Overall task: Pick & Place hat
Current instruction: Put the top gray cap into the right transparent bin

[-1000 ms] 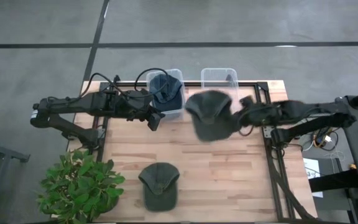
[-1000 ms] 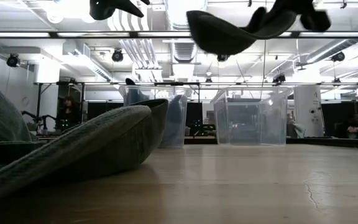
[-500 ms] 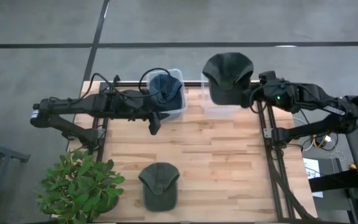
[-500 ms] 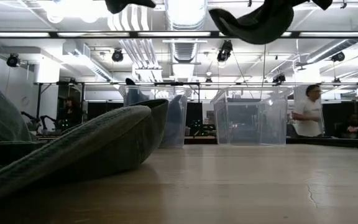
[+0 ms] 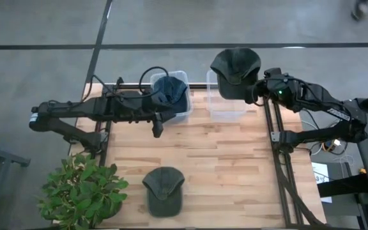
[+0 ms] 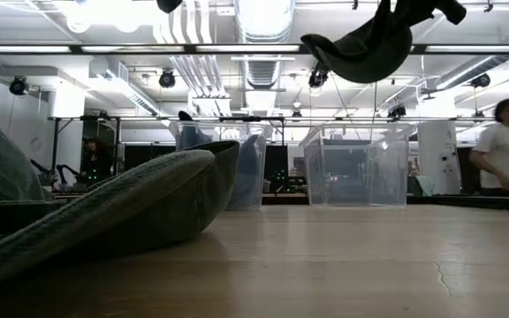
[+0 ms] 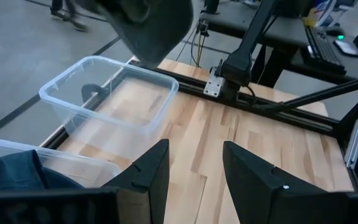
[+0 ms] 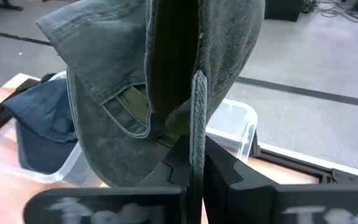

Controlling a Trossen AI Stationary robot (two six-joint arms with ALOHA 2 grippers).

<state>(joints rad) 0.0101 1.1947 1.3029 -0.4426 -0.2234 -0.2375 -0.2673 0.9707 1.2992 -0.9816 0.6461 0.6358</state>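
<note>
Green hat [image 5: 235, 71] carried farther back over clear bin [image 5: 225, 102], right end effector [image 5: 255, 94] clamped

Right arm was stretched out toward the table's far edge, its gripper [image 5: 255, 94] clamped tight on the hat [image 5: 235, 71] up in the air. Left gripper [image 5: 158, 130] hung over the table, fingers apart, holding nothing.

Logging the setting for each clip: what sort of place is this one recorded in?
Probably a robotics lab or workshop. The wooden table stands on a bare concrete floor, the low view shows exposed ceiling ducts over further workbenches, and a person walks by in the background.
</note>
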